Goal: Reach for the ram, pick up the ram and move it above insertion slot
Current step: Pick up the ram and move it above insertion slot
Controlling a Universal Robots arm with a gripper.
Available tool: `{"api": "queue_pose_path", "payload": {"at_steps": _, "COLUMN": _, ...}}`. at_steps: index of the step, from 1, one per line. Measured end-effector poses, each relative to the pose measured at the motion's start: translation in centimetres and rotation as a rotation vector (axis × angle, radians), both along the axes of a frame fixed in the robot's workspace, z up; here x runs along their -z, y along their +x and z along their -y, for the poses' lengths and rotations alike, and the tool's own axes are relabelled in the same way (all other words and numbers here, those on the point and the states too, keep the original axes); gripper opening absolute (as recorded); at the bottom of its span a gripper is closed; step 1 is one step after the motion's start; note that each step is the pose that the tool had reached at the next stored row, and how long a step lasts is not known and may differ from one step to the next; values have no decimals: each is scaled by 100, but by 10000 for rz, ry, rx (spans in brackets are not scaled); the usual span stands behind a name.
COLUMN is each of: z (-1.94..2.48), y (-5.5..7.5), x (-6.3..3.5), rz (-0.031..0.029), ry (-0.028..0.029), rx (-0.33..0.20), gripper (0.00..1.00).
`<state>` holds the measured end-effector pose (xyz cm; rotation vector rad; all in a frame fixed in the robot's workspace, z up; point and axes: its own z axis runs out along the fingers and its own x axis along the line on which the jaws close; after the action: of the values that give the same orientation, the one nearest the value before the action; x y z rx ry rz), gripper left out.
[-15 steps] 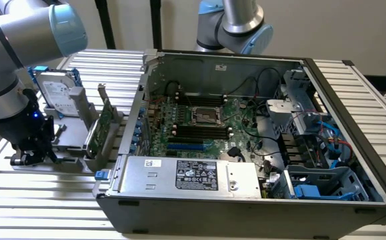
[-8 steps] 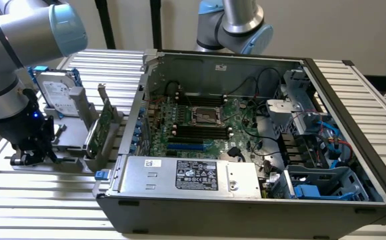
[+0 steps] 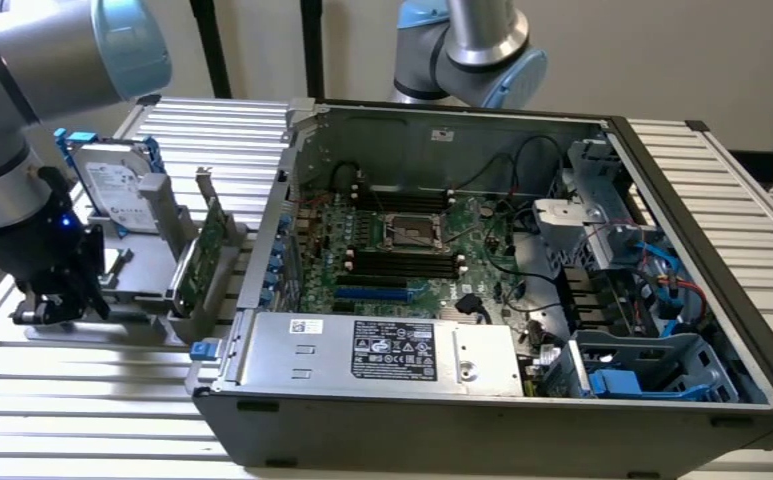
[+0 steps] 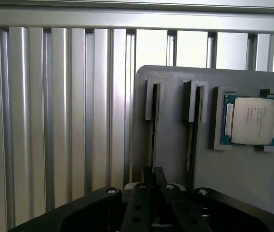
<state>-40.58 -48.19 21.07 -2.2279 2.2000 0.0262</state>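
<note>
The jaws hang low over a gray holder (image 4: 252, 179) on the slatted counter (image 4: 54, 121), lined up with the nearer of its two narrow slots. The ram (image 4: 153, 140) stands on edge in that slot, directly ahead of the jaws and seemingly right at their tips. Whether the jaws are spread, pressed together or already pinching the stick, I cannot tell.

The main risk is a skewed hold. If the jaws sit off-centre, the thin stick could bind against the slot walls on the way up, or twist and slip. A second slot (image 4: 191, 145) lies just beside, and a processor chip (image 4: 252, 120) rests in a recess beyond it, so sideways drift could clip either.

Straight above the jaws the room is open. The hard drive (image 3: 106, 190) and the broad green card (image 3: 199, 265) stand upright between the jaws and the open computer case (image 3: 493, 400), so a low sweep across could strike them.
</note>
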Motion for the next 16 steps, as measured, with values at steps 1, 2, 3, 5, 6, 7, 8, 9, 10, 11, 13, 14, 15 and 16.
{"api": "queue_pose_path", "payload": {"at_steps": 1, "z": 0, "y": 0, "x": -34, "rz": -1, "ry": 0, "rx": 0, "gripper": 13}}
{"api": "queue_pose_path", "payload": {"at_steps": 2, "z": 0, "y": 1, "x": -75, "rz": -1, "ry": 0, "rx": -1, "gripper": 13}}
{"api": "queue_pose_path", "payload": {"at_steps": 3, "z": 0, "y": 1, "x": -124, "rz": -5, "ry": -1, "rx": -1, "gripper": 13}}
{"api": "queue_pose_path", "payload": {"at_steps": 5, "z": 0, "y": 5, "x": -214, "rz": -17, "ry": 0, "rx": -2, "gripper": 13}}
{"api": "queue_pose_path", "payload": {"at_steps": 6, "z": 0, "y": 7, "x": -259, "rz": -24, "ry": 0, "rx": -2, "gripper": 13}}
{"api": "queue_pose_path", "payload": {"at_steps": 7, "z": 1, "y": 11, "x": -305, "rz": -28, "ry": 0, "rx": -1, "gripper": 13}}
{"api": "queue_pose_path", "payload": {"at_steps": 8, "z": 1, "y": 17, "x": -350, "rz": -30, "ry": 0, "rx": -2, "gripper": 13}}
{"api": "queue_pose_path", "payload": {"at_steps": 9, "z": 1, "y": 24, "x": -395, "rz": -31, "ry": 0, "rx": -2, "gripper": 13}}
{"api": "queue_pose_path", "payload": {"at_steps": 10, "z": 0, "y": 33, "x": -440, "rz": -33, "ry": 0, "rx": -1, "gripper": 13}}
{"api": "queue_pose_path", "payload": {"at_steps": 11, "z": 0, "y": 46, "x": -485, "rz": -33, "ry": 1, "rx": -1, "gripper": 13}}
{"api": "queue_pose_path", "payload": {"at_steps": 13, "z": 0, "y": 82, "x": -579, "rz": -37, "ry": 0, "rx": -1, "gripper": 13}}
{"api": "queue_pose_path", "payload": {"at_steps": 14, "z": 0, "y": 104, "x": -624, "rz": -37, "ry": 1, "rx": -2, "gripper": 13}}
{"api": "queue_pose_path", "payload": {"at_steps": 15, "z": 0, "y": 127, "x": -669, "rz": -38, "ry": 0, "rx": -4, "gripper": 13}}
{"api": "queue_pose_path", "payload": {"at_steps": 16, "z": 0, "y": 152, "x": -714, "rz": -40, "ry": -1, "rx": -6, "gripper": 13}}
